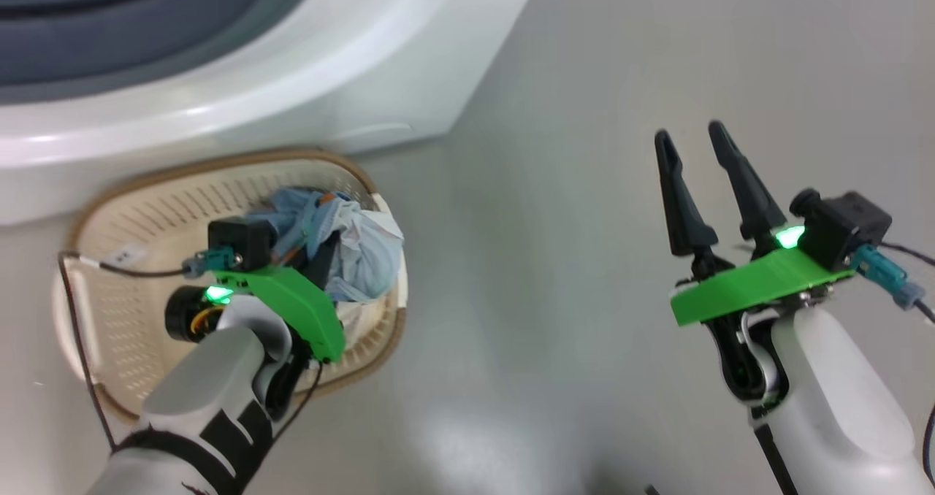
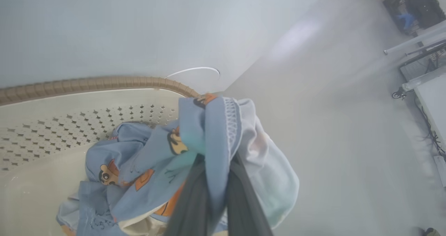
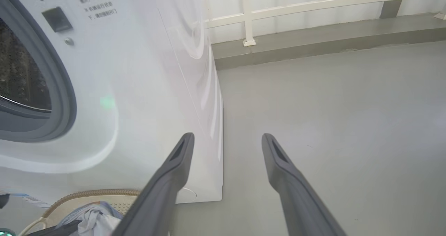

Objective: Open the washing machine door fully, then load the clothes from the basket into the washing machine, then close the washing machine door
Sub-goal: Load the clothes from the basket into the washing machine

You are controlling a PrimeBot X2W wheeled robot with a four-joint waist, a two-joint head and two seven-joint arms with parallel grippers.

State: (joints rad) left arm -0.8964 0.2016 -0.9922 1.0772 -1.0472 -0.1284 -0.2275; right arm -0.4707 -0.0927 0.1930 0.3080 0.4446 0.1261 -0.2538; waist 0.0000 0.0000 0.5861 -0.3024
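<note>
One light-blue clothes bundle (image 2: pixel 139 166) bears small orange-brown cartoon figures.

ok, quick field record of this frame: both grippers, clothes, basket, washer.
left gripper: fingers shut on a fold of the clothes
right gripper: open, empty, over the floor to the right of the basket
clothes: bunched, lower part lying in the basket
basket: on the floor just in front of the washing machine
washing machine: drum uncovered inside the grey gasket
loading: not yet done
</note>
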